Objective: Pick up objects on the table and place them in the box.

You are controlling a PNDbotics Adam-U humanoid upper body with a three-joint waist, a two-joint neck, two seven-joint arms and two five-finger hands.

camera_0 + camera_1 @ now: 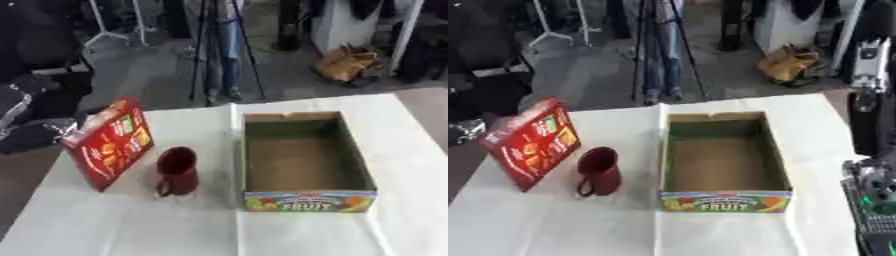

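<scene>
A red carton with fruit pictures stands tilted on the white table's left side. My left arm, black and silver, comes in from the left edge, and its hand is at the carton's upper left corner. Whether it holds the carton is unclear. A dark red mug stands upright just right of the carton, handle toward me. The open cardboard box with a "FRUIT" label sits at the centre right, its brown floor bare. My right arm and hand show at the right edge, beside the box.
The table is covered in white cloth. Beyond its far edge are a tripod, a tan bag on the floor and dark equipment at the left.
</scene>
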